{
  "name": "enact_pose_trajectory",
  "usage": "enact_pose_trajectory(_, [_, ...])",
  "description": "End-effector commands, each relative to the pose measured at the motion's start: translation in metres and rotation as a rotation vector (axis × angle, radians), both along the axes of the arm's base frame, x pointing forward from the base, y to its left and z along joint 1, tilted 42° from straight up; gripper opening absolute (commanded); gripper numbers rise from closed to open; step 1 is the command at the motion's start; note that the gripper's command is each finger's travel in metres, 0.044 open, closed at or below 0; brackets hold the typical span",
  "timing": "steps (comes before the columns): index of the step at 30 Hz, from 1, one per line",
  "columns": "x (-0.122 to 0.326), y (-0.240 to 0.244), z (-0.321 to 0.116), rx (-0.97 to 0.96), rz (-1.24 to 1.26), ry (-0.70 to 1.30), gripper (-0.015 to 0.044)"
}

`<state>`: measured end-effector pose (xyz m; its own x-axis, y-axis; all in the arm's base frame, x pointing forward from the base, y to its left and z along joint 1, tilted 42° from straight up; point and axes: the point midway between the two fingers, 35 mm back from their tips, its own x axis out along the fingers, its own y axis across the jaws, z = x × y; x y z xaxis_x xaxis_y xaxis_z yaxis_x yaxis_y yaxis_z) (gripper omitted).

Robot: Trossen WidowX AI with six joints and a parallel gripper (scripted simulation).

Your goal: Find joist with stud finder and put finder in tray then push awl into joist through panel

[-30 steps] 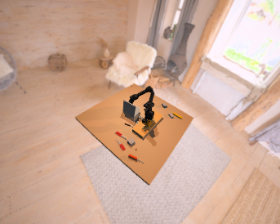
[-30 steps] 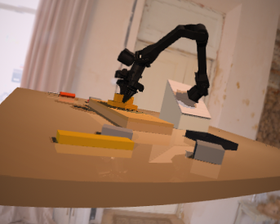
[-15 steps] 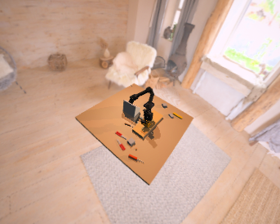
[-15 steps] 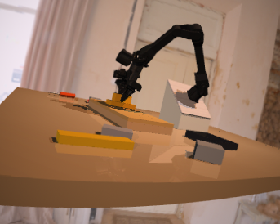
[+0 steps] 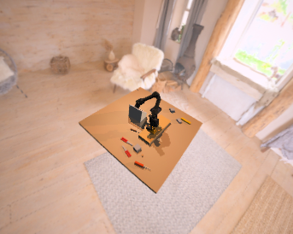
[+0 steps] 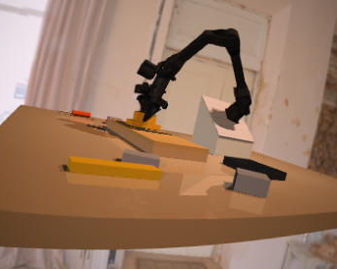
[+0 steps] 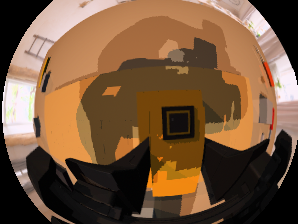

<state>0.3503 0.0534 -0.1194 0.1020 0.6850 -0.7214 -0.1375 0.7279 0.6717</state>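
Observation:
My gripper (image 5: 152, 128) (image 6: 145, 118) (image 7: 172, 139) is shut on the orange stud finder (image 6: 148, 126) (image 7: 150, 107), which sits on the floor panel (image 5: 145, 138) (image 6: 181, 147) (image 7: 62, 110). The square display (image 7: 178, 123) on the stud finder is dark, with no green light. The panel is a raised flat orange-tan slab. Red-handled tools (image 5: 124, 139) lie beyond the panel, with another red handle (image 5: 126, 153) near them and a third (image 5: 138, 164) further out. I cannot tell which is the awl. The tray cannot be made out for certain. The joist is hidden.
A yellow bar (image 5: 185, 121) (image 6: 112, 168) lies near a grey block (image 6: 141, 158). Another grey block (image 6: 252, 183) stands by a black bar (image 6: 254, 168). A pale box with a sloping top (image 6: 210, 133) stands near the arm's base. A grey block (image 5: 137, 148) lies among the red-handled tools.

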Motion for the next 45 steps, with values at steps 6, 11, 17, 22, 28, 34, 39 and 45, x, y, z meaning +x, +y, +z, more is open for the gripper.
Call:
enact_pose_trajectory(6, [0.002, -0.012, -0.011, -0.010, -0.004, 0.002, 0.0000])
enact_pose_trajectory(11, [0.003, -0.018, -0.015, -0.010, -0.004, 0.001, 0.0000])
enact_pose_trajectory(17, [0.004, -0.024, -0.021, -0.011, -0.004, 0.001, 0.0000])
enact_pose_trajectory(22, [0.005, -0.030, -0.026, -0.011, -0.005, 0.001, 0.0000])
enact_pose_trajectory(28, [0.007, -0.036, -0.031, -0.012, -0.005, 0.001, 0.0000])
enact_pose_trajectory(34, [0.008, -0.043, -0.037, -0.012, -0.005, 0.000, 0.0000])
enact_pose_trajectory(39, [0.009, -0.048, -0.042, -0.013, -0.005, 0.000, 0.0000])
enact_pose_trajectory(45, [0.010, -0.055, -0.047, -0.014, -0.005, 0.000, 0.0000])
